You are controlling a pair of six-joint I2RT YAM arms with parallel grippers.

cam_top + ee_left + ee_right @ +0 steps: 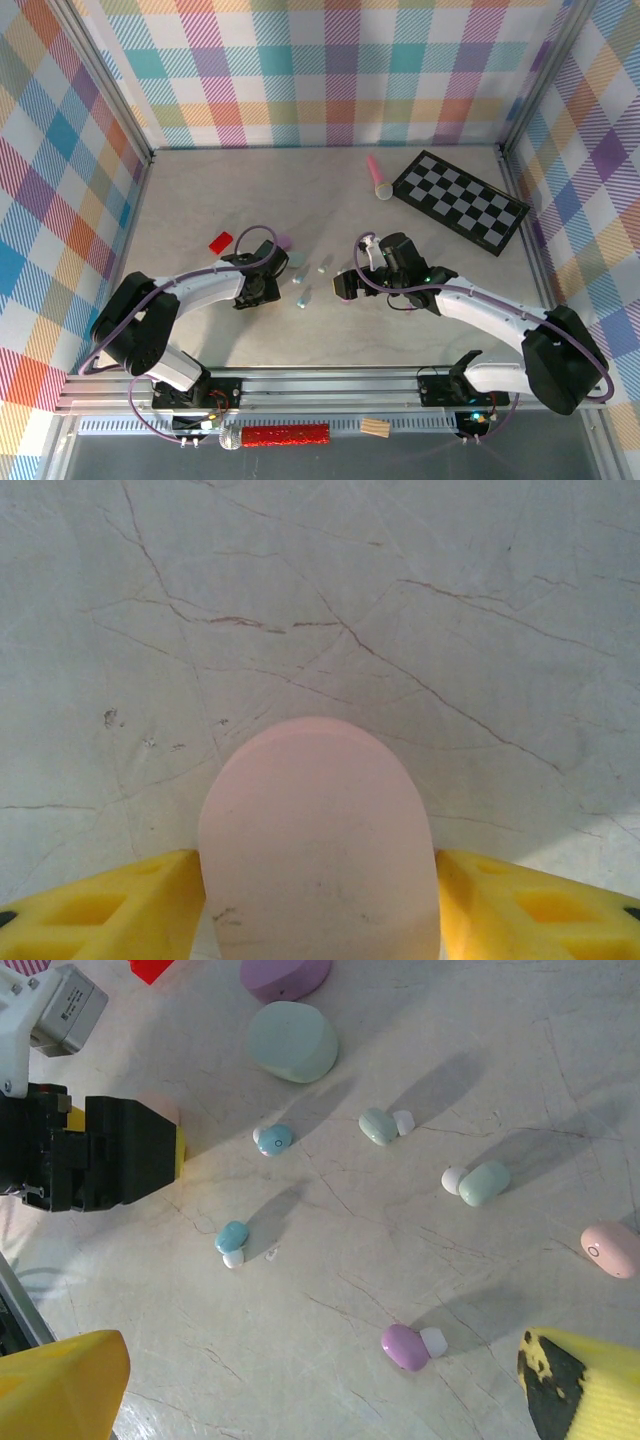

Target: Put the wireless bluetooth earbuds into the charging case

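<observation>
Progress looks close to nil: six earbuds lie loose mid-table, well in from every edge, and none is seated in a case. Your left gripper has its jaws pressed against both sides of the pink case, whose lid seems to be down. Your right gripper hangs over the earbuds, jaws wide apart and empty. The mint case and purple case sit just beside the left gripper, and both look closed.

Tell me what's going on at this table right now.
The left gripper has its yellow fingers closed against a pink case. The right gripper hangs open above loose earbuds scattered on the table, with a purple earbud nearest its fingers. A mint case and a purple case lie beyond them.
</observation>
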